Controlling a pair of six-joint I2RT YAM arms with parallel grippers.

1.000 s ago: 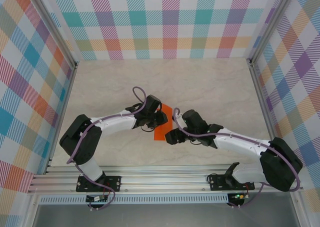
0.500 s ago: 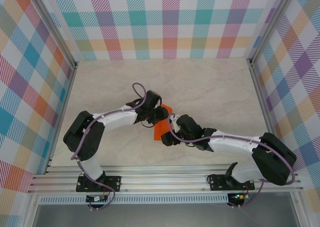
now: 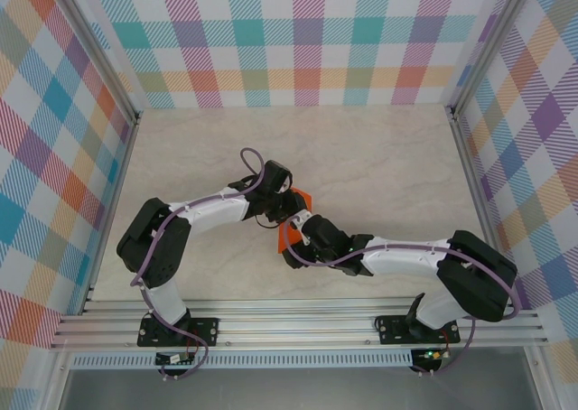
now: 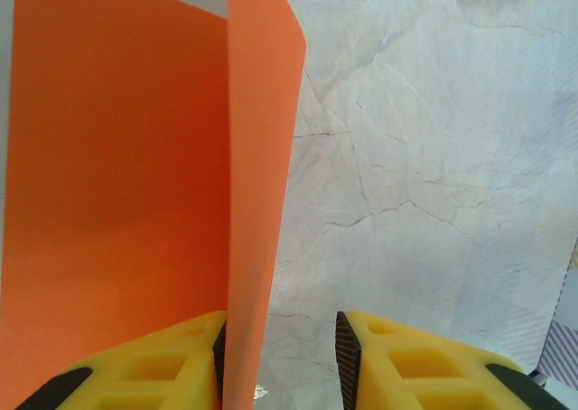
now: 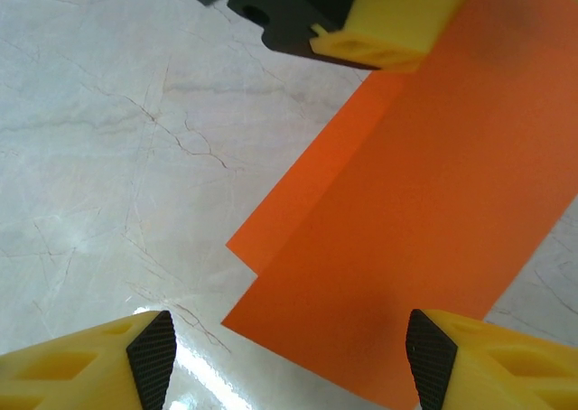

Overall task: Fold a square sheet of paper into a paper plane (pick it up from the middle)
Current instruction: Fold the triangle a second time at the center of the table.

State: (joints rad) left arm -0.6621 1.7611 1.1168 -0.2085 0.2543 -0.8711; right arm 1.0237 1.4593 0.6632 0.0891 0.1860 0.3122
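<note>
The square sheet of paper (image 3: 288,239) is bright orange and folded over on itself on the table's middle. In the left wrist view one layer (image 4: 117,202) lies flat, while a flap (image 4: 260,139) stands upright against the inner pad of the left finger (image 4: 153,365). My left gripper (image 4: 280,367) is partly open, with a small gap to the right finger. In the right wrist view the folded sheet (image 5: 424,238) shows two offset layers. My right gripper (image 5: 284,356) hovers open over its near corner. The left gripper's yellow finger (image 5: 393,26) sits at the sheet's far end.
The marble-look tabletop (image 3: 379,166) spreads around the paper. Checked walls (image 3: 298,40) and metal rails (image 3: 474,175) close it in on three sides. Both arms (image 3: 208,216) (image 3: 397,252) meet at the centre.
The right arm has reached further left, so its gripper now covers more of the paper. The left gripper has barely moved at the sheet's far end.
</note>
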